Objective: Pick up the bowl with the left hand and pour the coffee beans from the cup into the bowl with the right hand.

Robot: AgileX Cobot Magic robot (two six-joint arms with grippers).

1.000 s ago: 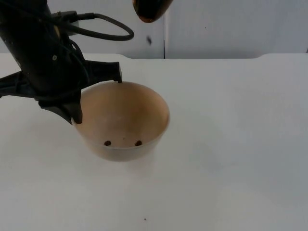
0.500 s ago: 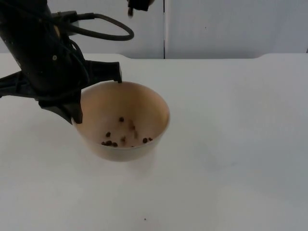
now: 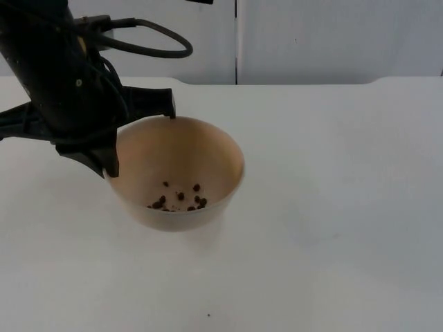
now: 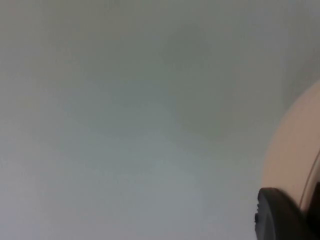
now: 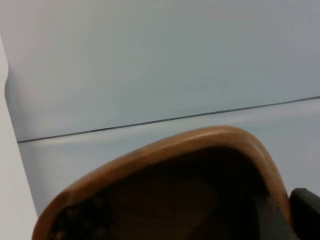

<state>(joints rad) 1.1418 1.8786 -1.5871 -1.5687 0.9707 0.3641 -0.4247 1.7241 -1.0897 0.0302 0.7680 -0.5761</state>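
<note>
Beans (image 3: 181, 199) now lie scattered in the bowl (image 3: 208, 149), more than a second ago, so pouring has largely landed. Top view: left gripper (image 3: 111, 135) clamps the bowl's rim. Left wrist: bowl wall (image 4: 295, 145) beside the fingertip. Right wrist: the cup (image 5: 200, 150), apparently held by the right gripper, is tipped, with few beans remaining.

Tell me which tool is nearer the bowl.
Left. The left tool grips the rim of the bowl. The right tool holds the cup, away from it.
</note>
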